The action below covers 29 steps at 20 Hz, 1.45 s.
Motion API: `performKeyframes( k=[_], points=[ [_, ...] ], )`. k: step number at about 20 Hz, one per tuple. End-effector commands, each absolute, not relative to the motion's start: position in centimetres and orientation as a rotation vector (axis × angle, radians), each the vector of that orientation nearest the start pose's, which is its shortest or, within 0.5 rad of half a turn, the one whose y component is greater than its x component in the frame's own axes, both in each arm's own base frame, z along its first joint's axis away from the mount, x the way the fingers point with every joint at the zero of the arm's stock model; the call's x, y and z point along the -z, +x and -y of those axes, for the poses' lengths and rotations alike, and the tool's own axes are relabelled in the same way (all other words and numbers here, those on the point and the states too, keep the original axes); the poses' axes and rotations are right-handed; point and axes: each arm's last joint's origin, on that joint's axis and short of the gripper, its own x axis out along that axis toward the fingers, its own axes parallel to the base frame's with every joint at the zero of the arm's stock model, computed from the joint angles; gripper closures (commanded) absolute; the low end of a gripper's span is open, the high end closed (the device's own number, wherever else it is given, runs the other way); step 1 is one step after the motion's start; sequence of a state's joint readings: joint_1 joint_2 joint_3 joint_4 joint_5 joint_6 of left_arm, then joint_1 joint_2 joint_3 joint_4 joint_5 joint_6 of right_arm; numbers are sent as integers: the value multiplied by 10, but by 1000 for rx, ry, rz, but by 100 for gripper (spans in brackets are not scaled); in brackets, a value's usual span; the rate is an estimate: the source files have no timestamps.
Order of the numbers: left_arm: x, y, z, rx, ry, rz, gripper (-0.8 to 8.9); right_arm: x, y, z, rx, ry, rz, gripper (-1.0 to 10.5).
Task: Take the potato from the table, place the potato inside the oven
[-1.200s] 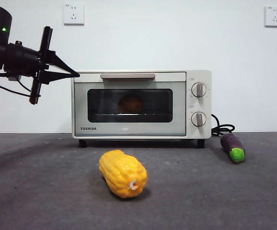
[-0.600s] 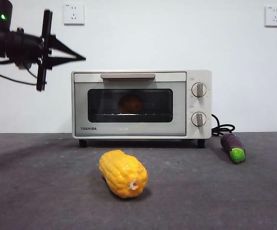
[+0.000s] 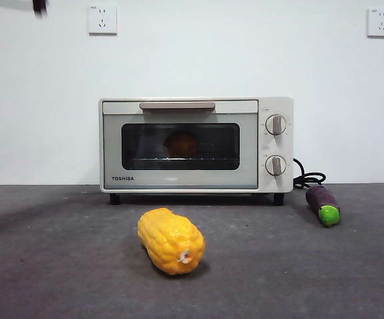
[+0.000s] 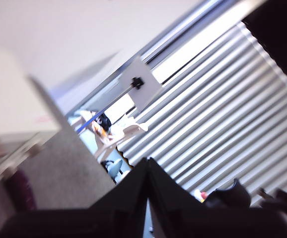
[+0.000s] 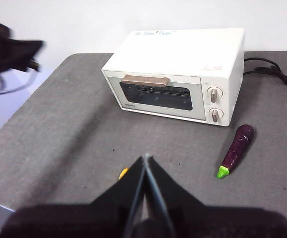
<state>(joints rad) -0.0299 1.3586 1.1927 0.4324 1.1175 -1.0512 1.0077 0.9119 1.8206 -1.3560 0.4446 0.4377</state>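
Spanning the whole scene, the dark grey bench (image 3: pixel 59 266) carries the cream oven (image 3: pixel 195 144), its door closed. The potato (image 3: pixel 181 144) sits inside on the rack, dim behind the glass. Both end effectors are clenched, holding nothing: the right end effector (image 5: pixel 146 161) high above the bench, the left end effector (image 4: pixel 147 162) raised, facing away from it.

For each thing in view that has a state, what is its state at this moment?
Cream-white boxy toaster oven: door closed.
Reddish-brown round potato: inside oven, behind the glass.
Bumpy yellow corn cob: lying on the dark grey table.
Purple eggplant: lying beside oven.
Left pincer: shut, empty.
Right pincer: shut, empty.
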Motion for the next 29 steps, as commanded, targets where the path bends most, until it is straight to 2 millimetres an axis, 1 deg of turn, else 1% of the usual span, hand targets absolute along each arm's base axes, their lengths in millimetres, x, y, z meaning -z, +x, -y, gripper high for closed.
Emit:
performKeyframes(
  k=[1, 4, 7, 8, 12, 14, 17, 19, 22, 25, 29],
  points=[
    [-431, 251, 34, 1167, -649, -245, 820, -499, 35, -32, -462, 112, -470, 945],
    [-451, 208, 32, 1124, -581, -161, 820, -499, 35, -32, -461, 112, -470, 945],
    [-458, 169, 29, 1011, -543, -116, 820, -499, 35, -32, -461, 111, -469, 945],
    [-457, 153, 27, 941, -537, -115, 820, -499, 35, -32, -461, 111, -469, 945],
    [-448, 107, 22, 728, -482, -134, 820, -499, 35, -32, -458, 109, -467, 945],
    [-442, 85, 20, 678, -445, -157, 818, -499, 35, -32, -458, 108, -467, 945],
    [-434, 61, 20, 664, -451, -205, 818, -499, 35, -32, -458, 108, -467, 945],
    [-431, 52, 19, 659, -457, -227, 818, -499, 35, -32, -458, 108, -467, 945],
    [-427, 46, 19, 660, -466, -255, 818, -499, 35, -32, -458, 108, -467, 945],
    [-425, 48, 19, 655, -473, -277, 818, -499, 35, -32, -458, 109, -467, 945],
    [-424, 60, 20, 645, -484, -311, 818, -499, 35, -32, -455, 108, -466, 945]
  ],
)
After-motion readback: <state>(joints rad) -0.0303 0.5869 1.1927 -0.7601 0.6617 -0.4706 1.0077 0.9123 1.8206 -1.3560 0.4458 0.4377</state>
